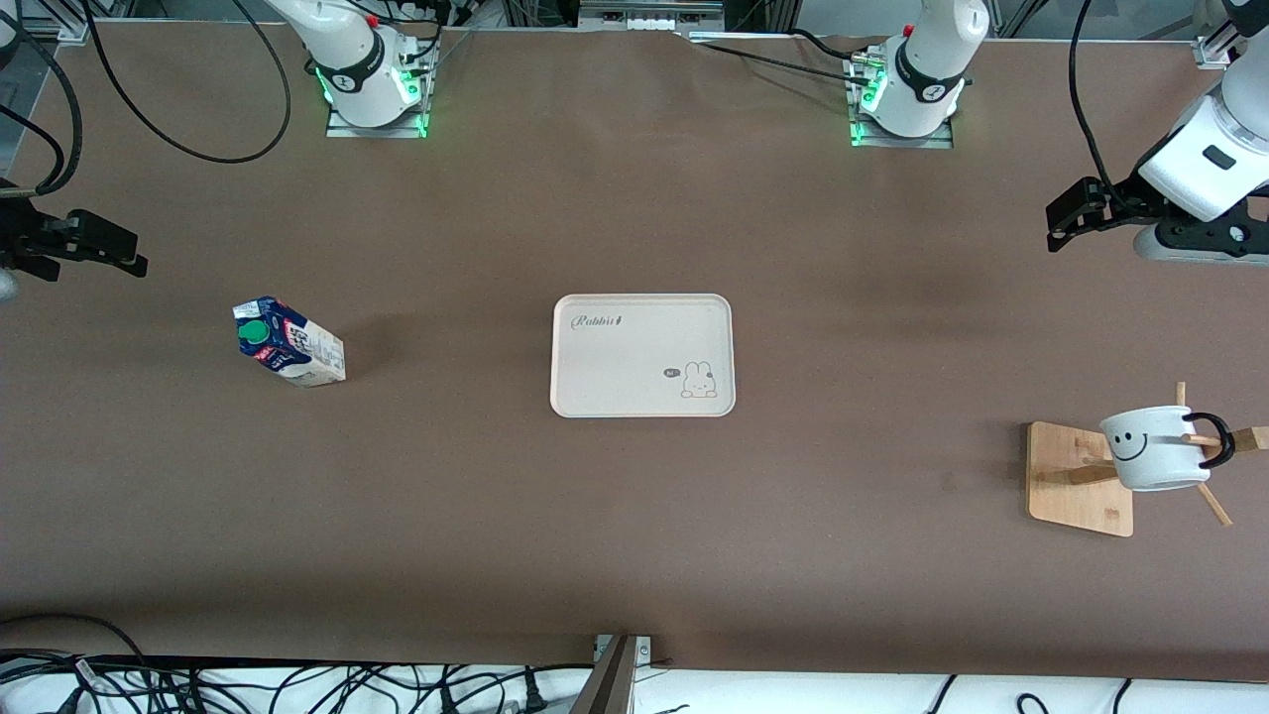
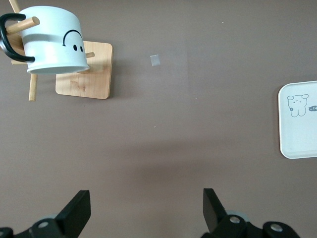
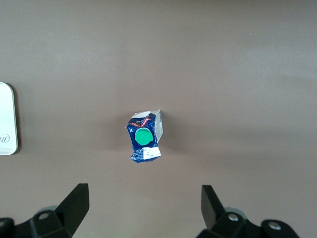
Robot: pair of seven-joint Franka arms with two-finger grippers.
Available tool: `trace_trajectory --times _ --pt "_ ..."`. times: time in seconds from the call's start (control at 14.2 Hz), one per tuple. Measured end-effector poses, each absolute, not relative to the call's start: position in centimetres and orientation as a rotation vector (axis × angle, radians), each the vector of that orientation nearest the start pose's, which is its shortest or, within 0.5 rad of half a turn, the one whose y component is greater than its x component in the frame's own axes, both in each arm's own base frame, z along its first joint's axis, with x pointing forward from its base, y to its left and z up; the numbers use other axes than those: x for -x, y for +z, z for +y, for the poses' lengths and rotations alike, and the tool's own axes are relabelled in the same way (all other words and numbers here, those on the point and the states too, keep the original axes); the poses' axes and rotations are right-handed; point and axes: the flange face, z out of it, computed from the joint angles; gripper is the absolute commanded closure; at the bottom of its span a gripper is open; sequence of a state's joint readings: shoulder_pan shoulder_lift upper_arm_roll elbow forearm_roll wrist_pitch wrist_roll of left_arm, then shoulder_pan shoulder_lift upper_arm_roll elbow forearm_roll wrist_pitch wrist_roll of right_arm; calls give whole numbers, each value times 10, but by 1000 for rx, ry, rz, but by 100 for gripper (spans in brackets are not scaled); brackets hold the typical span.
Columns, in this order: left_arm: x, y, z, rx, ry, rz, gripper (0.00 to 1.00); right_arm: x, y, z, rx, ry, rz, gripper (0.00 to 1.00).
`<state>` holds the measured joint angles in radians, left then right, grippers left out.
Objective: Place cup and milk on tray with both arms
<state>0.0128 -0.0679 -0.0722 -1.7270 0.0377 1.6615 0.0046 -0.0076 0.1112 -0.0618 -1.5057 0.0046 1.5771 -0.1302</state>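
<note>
The cream tray (image 1: pixel 634 369) lies flat in the middle of the table, with nothing on it. Toward the right arm's end stands the milk (image 1: pixel 289 343), a blue and white carton with a green cap. The white smiley cup (image 1: pixel 1152 448) hangs by its black handle on a peg of a bamboo rack toward the left arm's end. My left gripper (image 1: pixel 1057 226) hovers open over bare table at that end, apart from the cup (image 2: pixel 52 39). My right gripper (image 1: pixel 137 256) hovers open over bare table at its own end, apart from the milk (image 3: pixel 144 136). Both wrist views show empty jaws.
The bamboo rack's square base (image 1: pixel 1076 478) and slanted pegs carry the cup. A small grey square (image 2: pixel 155 60) lies on the table near the rack. The tray's edge (image 2: pixel 298 126) shows in the left wrist view. Cables run along the table's edges.
</note>
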Motion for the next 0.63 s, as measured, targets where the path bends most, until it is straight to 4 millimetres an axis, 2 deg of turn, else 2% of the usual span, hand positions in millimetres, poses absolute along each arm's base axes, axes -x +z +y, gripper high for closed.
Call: trace_trajectory --times 0.63 --pt "-541 599 -33 3098 -19 113 0 -587 592 -38 3138 62 -97 0"
